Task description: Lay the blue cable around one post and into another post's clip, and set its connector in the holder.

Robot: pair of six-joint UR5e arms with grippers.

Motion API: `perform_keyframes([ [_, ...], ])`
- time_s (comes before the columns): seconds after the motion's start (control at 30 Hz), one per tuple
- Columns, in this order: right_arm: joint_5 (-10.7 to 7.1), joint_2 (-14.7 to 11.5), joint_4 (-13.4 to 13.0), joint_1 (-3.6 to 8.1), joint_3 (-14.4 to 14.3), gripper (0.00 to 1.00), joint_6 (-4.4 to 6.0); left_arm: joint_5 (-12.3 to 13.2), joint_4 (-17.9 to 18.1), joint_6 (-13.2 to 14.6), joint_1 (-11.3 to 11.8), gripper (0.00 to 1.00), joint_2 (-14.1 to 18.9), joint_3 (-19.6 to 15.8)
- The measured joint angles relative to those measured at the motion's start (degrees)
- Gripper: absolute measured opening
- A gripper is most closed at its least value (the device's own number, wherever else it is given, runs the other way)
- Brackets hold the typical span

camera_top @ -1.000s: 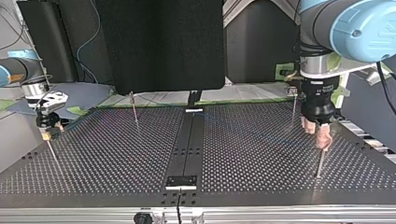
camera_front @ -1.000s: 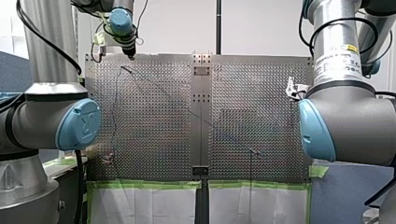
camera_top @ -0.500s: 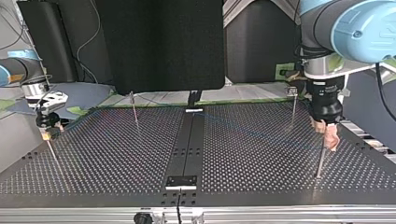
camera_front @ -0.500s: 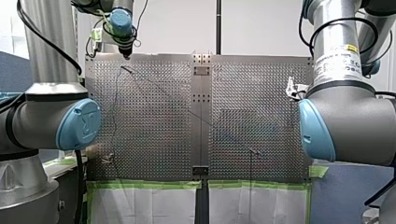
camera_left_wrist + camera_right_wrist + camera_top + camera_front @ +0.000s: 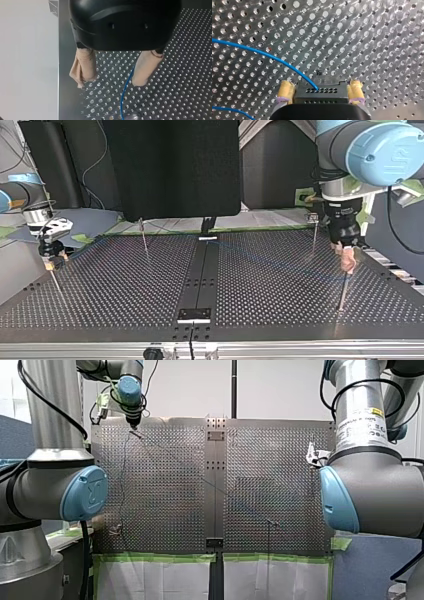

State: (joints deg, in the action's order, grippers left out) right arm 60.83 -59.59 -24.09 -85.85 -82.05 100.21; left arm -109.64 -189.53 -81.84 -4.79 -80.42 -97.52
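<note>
- Step in hand, as I judge it: routing the blue cable [image 5: 126,87] at the post [image 5: 343,292] near the top view's right edge, w/ my left claw [image 5: 111,82] just above it.
- Left claw: beige pads [image 5: 83,66] well apart, gripping nothing. Cable runs btwn them, closer to one pad. Whether it touches that pad I can't say for sure.
- To do it well: centre the cable btwn the pads before closing. Hold the line low so it bears on the post's shaft and doesn't ride over the tip. Go slow, since thin wire probably kinks easily.
- Right claw [image 5: 320,84]: yellow pads [image 5: 285,91] closed on the black connector [image 5: 322,95], one pad each side. It should grip firm & feed slack, no tugging.
- Cable look: thin, bright blue, single strand. It leaves the connector's face in a smooth curve over the perforated counter [image 5: 367,37].
- Where: in the top view it shows as a faint line across the counter toward the right-hand post. I can't pick out the holder.
</note>
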Motion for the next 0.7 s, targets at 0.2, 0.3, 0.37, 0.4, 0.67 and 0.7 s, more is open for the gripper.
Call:
perform_keyframes([
  [0.2, 0.0, 0.0, 0.0, 0.0, 0.0, 0.87, 0.0, -0.05, 0.35, -0.23, 0.08, 1.0, 0.03, -0.34],
  [0.3, 0.0, 0.0, 0.0, 0.0, 0.0, 0.87, 0.0, -0.07, 0.37, -0.6, 0.1, 1.0, 0.05, -0.35],
  [0.37, 0.0, 0.0, -0.01, 0.0, 0.0, 0.87, 0.0, -0.08, 0.37, -0.82, 0.1, 1.0, 0.06, -0.37],
  [0.4, 0.0, 0.0, 0.0, 0.0, 0.0, 0.87, 0.0, -0.08, 0.36, -0.97, 0.09, 1.0, 0.09, -0.39],
  [0.67, 0.0, 0.0, 0.0, 0.0, 0.0, 0.87, 0.0, -0.5, 0.68, -2.63, 0.24, 1.0, 1.22, -1.1],
  [0.7, 0.0, 0.0, 0.0, 0.0, 0.0, 0.87, 0.0, -0.71, 0.89, -2.89, 0.28, 1.0, 1.42, -1.29],
])
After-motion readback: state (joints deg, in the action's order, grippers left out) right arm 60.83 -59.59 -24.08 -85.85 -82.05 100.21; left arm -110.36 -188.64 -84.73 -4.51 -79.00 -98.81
